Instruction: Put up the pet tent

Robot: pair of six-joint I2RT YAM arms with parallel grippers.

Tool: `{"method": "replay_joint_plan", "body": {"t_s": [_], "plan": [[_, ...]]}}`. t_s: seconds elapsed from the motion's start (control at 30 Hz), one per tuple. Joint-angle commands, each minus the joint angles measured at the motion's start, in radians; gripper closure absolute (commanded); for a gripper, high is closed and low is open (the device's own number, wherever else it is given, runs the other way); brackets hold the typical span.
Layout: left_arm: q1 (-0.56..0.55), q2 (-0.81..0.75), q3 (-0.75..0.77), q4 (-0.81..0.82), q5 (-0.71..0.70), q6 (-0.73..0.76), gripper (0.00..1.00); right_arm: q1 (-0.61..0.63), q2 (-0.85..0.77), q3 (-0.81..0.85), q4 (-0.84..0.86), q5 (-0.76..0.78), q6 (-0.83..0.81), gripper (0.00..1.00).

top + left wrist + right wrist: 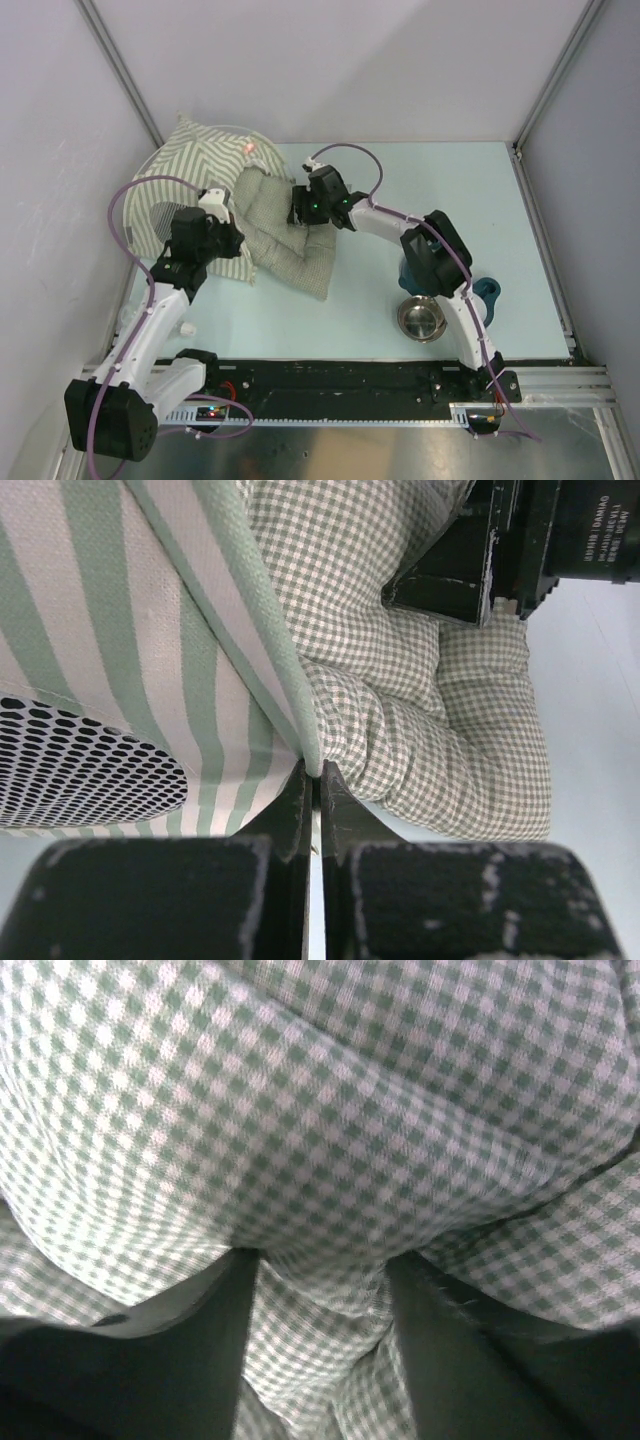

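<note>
The pet tent point(190, 165) lies in the far-left corner of the table point(460, 190), the cushion point(285, 240) against its right side, the bowl point(421, 319) by the near edge, right of centre.

Pale blue table point(480, 250), plain white walls point(350, 60)

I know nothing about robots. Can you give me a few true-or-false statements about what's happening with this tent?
1. The left gripper pinches the tent's edge. True.
2. The bowl sits on the cushion. False: it stands on the table, apart from the cushion.
3. Cushion fabric lies between the right gripper's fingers. True.
4. The tent lies by the right wall. False: it is at the far left.
</note>
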Motion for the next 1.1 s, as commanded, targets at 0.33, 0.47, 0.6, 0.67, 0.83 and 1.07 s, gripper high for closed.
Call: {"method": "replay_joint_plan", "body": {"t_s": [0.33, 0.47, 0.6, 0.67, 0.83, 1.07], "plan": [[-0.012, 0.005, 0.025, 0.025, 0.046, 0.019, 1.00, 0.022, -0.047, 0.032, 0.128, -0.149, 0.105, 1.00], [-0.012, 0.005, 0.023, 0.025, 0.047, 0.019, 1.00, 0.026, -0.164, -0.061, 0.321, -0.205, 0.184, 1.00], [-0.012, 0.005, 0.018, 0.025, 0.053, 0.021, 1.00, 0.032, -0.198, -0.046, 0.436, -0.285, 0.224, 1.00], [-0.012, 0.007, 0.016, 0.025, 0.059, 0.022, 1.00, 0.040, -0.191, -0.025, 0.478, -0.303, 0.238, 1.00], [-0.015, 0.016, 0.015, 0.026, 0.092, 0.028, 1.00, 0.074, -0.113, 0.051, 0.468, -0.196, 0.266, 1.00], [-0.022, 0.015, 0.010, 0.026, 0.111, 0.029, 1.00, 0.130, 0.026, 0.227, 0.350, 0.105, 0.336, 1.00]]}}
